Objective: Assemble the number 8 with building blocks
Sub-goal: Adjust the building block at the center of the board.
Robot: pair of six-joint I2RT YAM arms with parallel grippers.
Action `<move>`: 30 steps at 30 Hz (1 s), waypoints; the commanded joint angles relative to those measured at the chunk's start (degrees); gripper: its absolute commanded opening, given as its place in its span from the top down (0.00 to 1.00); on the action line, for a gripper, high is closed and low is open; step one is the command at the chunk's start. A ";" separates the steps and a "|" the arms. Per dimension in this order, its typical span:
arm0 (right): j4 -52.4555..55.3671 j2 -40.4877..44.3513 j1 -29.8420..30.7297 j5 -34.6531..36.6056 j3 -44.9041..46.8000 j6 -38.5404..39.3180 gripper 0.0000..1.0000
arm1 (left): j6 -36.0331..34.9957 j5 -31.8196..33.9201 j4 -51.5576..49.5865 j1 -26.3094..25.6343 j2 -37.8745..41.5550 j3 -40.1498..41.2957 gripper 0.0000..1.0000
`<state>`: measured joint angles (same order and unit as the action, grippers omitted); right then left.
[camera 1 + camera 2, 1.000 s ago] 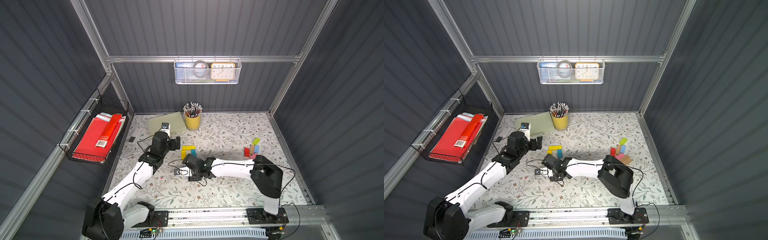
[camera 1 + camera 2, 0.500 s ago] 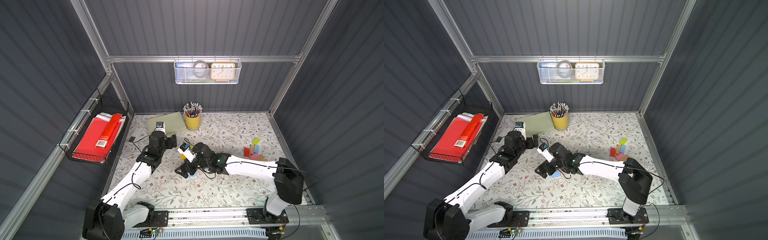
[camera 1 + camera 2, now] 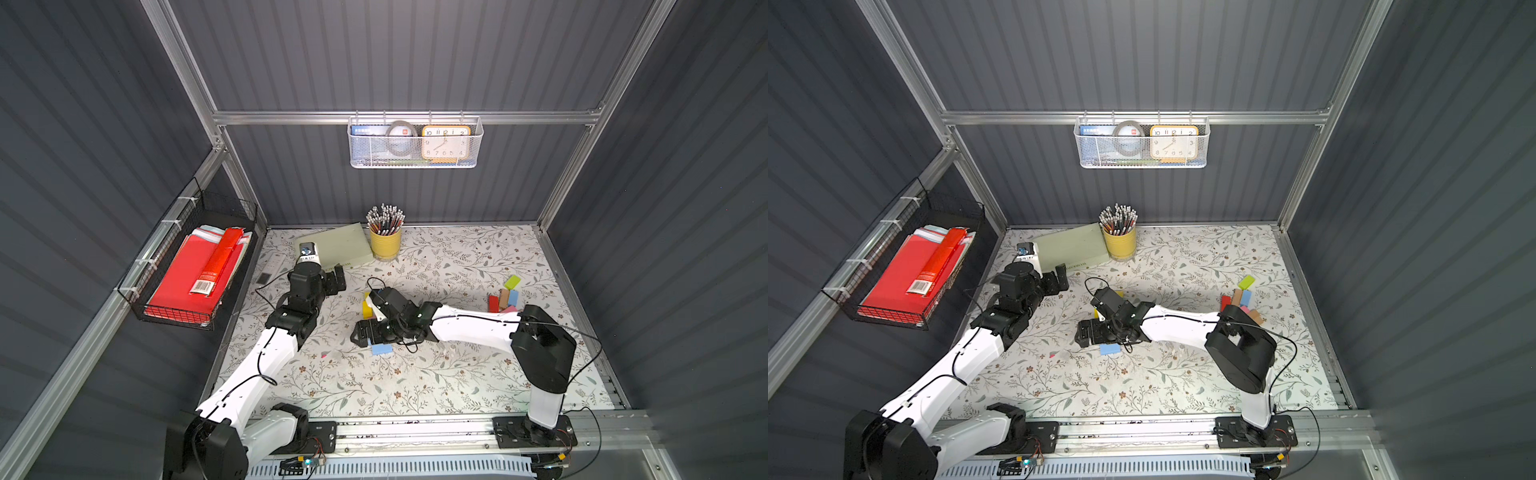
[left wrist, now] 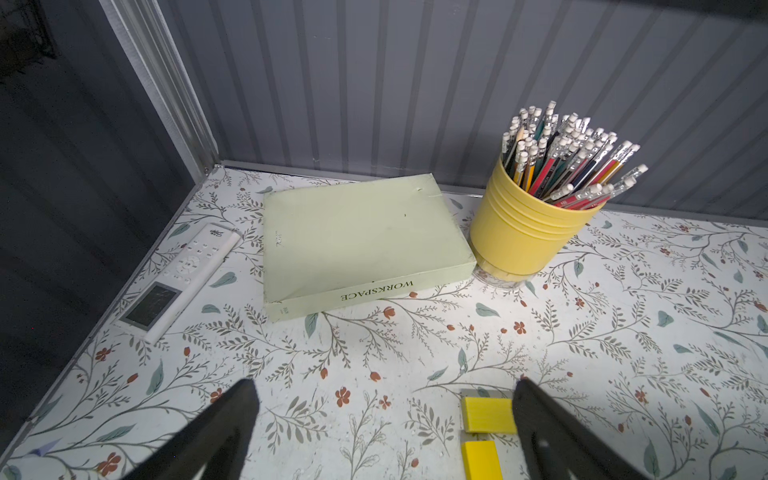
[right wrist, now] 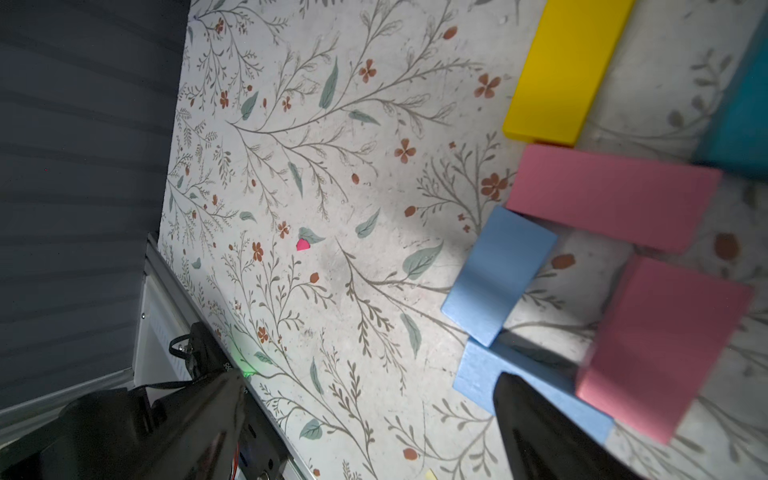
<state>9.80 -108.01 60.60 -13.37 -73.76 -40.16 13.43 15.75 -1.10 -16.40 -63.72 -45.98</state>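
Building blocks (image 3: 503,298) are heaped well apart from the number 8 (image 5: 615,195), nearer the right arm. Right fingers (image 5: 540,432) and left fingers (image 4: 224,432) are spread wide, empty.

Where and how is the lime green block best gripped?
Probably across its long sides at mid-length, from straight above: the lime green block seems to lie flat, slanted, at the far edge of the loose blocks, both long sides clear.

Yellow block (image 5: 561,70), teal block (image 5: 739,124), pink blocks (image 5: 615,195) and light blue blocks (image 5: 498,274) lie clustered, apparently touching. The spare blocks (image 3: 503,298) are heaped toward three o'clock of them.
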 commanded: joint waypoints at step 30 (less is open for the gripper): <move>4.70 -10.09 -0.37 7.26 -9.53 -1.01 0.01 | -0.03 -1.44 -0.13 0.32 1.16 0.99 0.01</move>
<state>14.57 -116.95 60.47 -7.01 -81.58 -41.12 13.41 15.03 -1.06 -16.40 -63.72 -45.71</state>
